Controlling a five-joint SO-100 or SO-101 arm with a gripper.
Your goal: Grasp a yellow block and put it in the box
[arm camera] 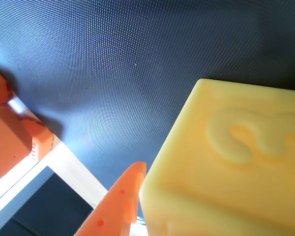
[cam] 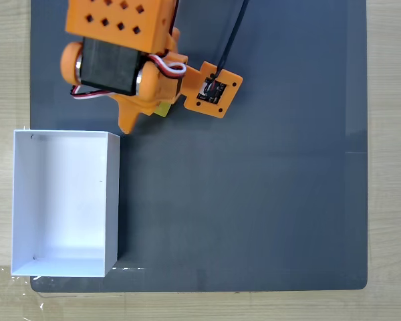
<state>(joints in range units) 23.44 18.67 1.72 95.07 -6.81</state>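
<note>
Fixed view: the box (cam: 63, 200) sits at left on the dark mat (cam: 254, 200), open-topped. Above its right corner, the orange pincer (cam: 144, 115) is open beside the yellow block (cam: 162, 109).

Orange arm enters from top-left in the fixed view, wrist servo facing the camera, gripper (cam: 144, 115) pointing down-frame toward the mat. Jaws open beside the yellow block (arm camera: 226, 162); one orange fingertip (arm camera: 125, 196) is near its left face in the wrist view.
</note>
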